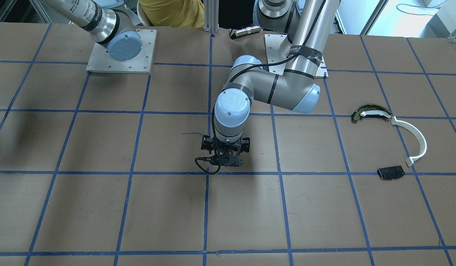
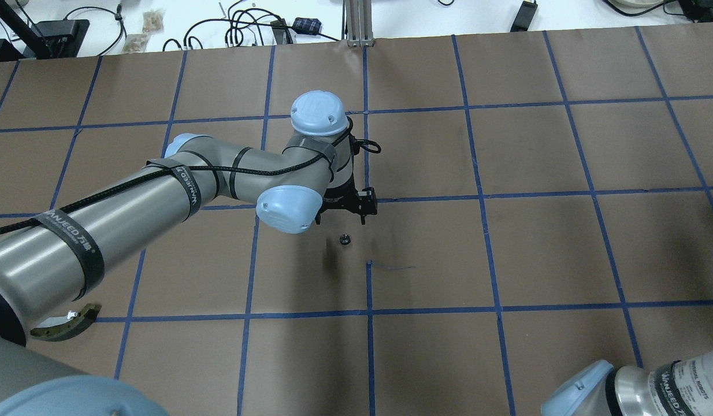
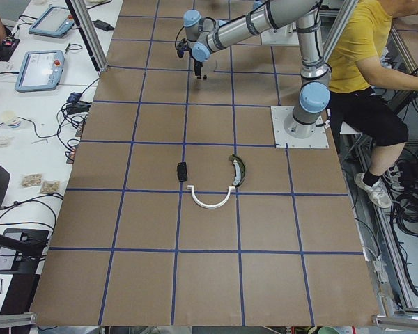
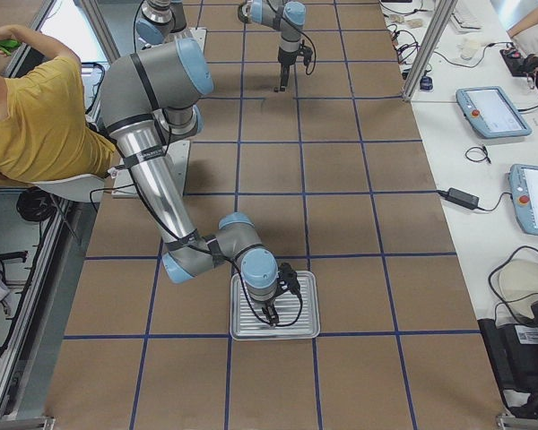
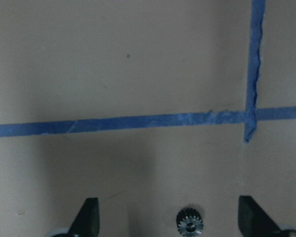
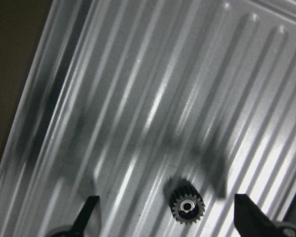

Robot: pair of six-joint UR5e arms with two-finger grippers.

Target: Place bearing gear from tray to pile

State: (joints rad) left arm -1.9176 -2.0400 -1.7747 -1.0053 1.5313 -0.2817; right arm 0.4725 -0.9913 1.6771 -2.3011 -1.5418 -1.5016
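Note:
A small dark bearing gear point(image 6: 186, 207) lies on the ribbed metal tray point(image 6: 187, 74). My right gripper point(image 6: 165, 217) hangs open just above it, one finger on each side; the gripper point(image 4: 273, 313) is over the tray point(image 4: 303, 288). A second small gear point(image 5: 189, 224) lies on the brown table between the open fingers of my left gripper point(image 5: 170, 217), near the table's middle point(image 2: 344, 238). The pile lies apart to the side: a white arc strip point(image 1: 414, 138), a dark curved piece point(image 1: 370, 112) and a black plate point(image 1: 390, 172).
A person in a yellow shirt point(image 4: 36, 116) sits behind the robot's bases. Tablets point(image 4: 493, 107) and cables lie on the side bench. A loose thread point(image 2: 391, 267) lies near the middle gear. Blue tape lines grid the table.

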